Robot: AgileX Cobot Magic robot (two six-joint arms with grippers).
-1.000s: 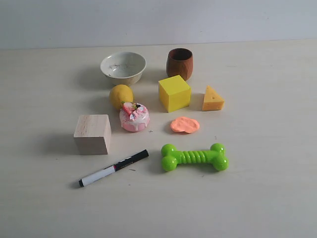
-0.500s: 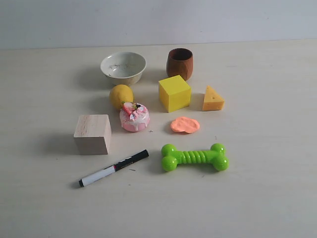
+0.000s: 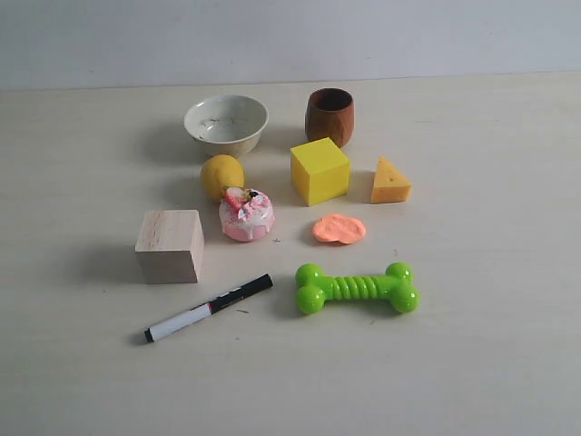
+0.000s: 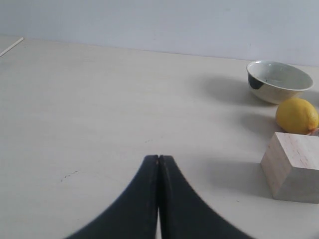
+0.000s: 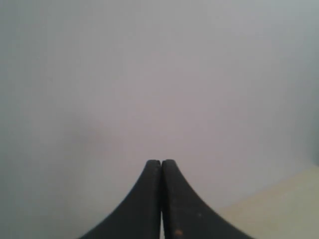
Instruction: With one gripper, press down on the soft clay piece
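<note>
The soft clay piece (image 3: 339,228) is a flat salmon-orange blob lying on the table between the yellow cube (image 3: 320,170) and the green toy bone (image 3: 357,288). Neither arm shows in the exterior view. My left gripper (image 4: 158,158) is shut with nothing in it, low over bare table, with the wooden block (image 4: 293,167) and lemon (image 4: 297,115) off to one side. My right gripper (image 5: 161,162) is shut and empty, facing a blank wall with only a corner of table showing. The clay is in neither wrist view.
Around the clay stand a pink-and-white toy cake (image 3: 246,214), a cheese wedge (image 3: 389,181), a brown cup (image 3: 329,115), a white bowl (image 3: 226,123), a lemon (image 3: 222,176), a wooden block (image 3: 170,245) and a marker (image 3: 208,308).
</note>
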